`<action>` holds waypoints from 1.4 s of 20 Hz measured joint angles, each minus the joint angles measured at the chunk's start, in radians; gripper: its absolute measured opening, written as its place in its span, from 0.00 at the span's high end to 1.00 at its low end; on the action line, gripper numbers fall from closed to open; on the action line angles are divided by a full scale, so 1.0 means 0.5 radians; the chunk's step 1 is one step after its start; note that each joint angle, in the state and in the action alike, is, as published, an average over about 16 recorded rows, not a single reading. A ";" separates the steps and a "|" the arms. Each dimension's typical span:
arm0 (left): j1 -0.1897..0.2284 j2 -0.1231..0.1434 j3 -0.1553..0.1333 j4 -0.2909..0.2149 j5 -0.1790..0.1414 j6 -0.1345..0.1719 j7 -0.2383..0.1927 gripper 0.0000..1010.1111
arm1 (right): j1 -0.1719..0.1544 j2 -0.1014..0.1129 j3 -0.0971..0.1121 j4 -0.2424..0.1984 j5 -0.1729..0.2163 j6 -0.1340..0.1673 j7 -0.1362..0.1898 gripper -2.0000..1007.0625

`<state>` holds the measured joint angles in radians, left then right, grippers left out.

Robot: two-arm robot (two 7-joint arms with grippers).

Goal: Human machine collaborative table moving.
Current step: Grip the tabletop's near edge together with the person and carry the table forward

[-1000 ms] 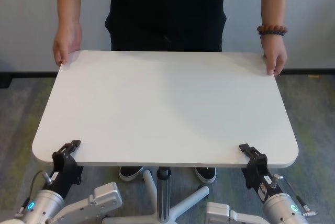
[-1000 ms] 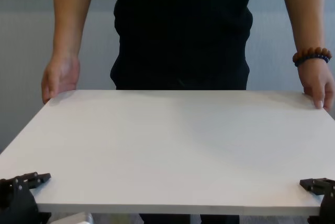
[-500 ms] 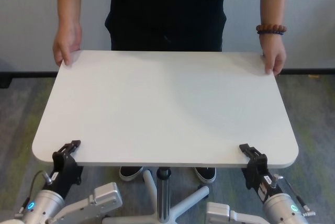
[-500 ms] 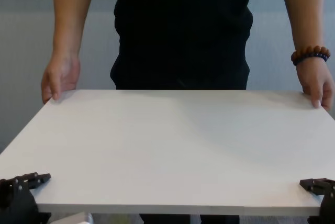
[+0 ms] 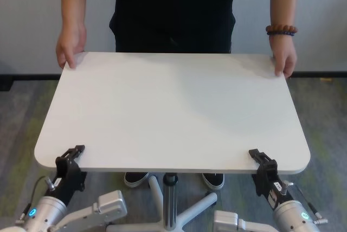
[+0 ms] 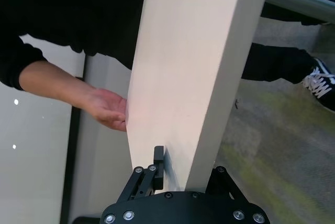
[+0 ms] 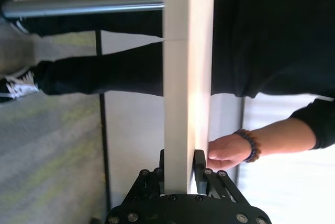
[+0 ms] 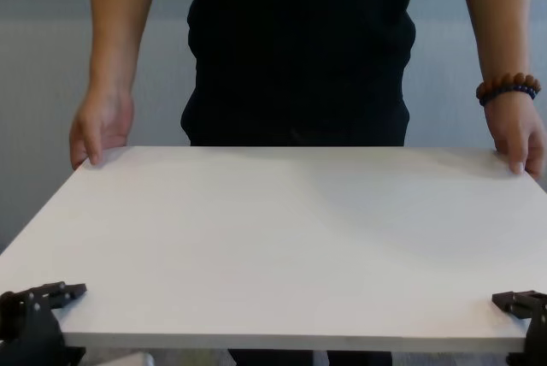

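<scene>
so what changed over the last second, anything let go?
Barely anything. The large matte white tabletop drifted a touch to the robot's right, with the left pincer and right pincer. Nothing was let go: both black pincers stay clamped on its near edge, and the person in the black T-shirt keeps both hands on the far corners.

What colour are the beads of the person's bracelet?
Mostly brown, with a few dark blue ones; the bracelet shows best in the chest view.
</scene>
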<state>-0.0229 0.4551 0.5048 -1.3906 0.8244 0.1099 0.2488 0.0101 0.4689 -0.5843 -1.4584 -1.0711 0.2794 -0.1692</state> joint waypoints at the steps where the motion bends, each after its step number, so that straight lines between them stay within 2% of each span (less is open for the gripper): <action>1: -0.004 -0.002 0.002 0.001 0.009 0.000 -0.001 0.67 | 0.001 0.002 0.001 0.000 -0.007 -0.002 -0.001 0.75; 8: -0.035 -0.024 0.013 0.004 0.088 0.010 -0.006 0.67 | 0.018 0.018 0.018 -0.005 -0.059 -0.026 0.001 0.75; 15: -0.075 -0.064 0.003 0.003 0.145 0.021 -0.021 0.67 | 0.044 0.018 0.057 -0.002 -0.071 -0.075 0.011 0.75; 22: -0.135 -0.114 -0.009 0.024 0.192 0.021 -0.037 0.67 | 0.085 0.000 0.088 0.027 -0.085 -0.120 0.028 0.75; 28: -0.195 -0.165 -0.023 0.075 0.219 0.013 -0.053 0.67 | 0.133 -0.031 0.103 0.087 -0.098 -0.165 0.043 0.75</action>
<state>-0.1205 0.3727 0.4931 -1.3530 0.9339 0.1166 0.2225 0.0765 0.4536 -0.5326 -1.4150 -1.1202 0.1971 -0.1478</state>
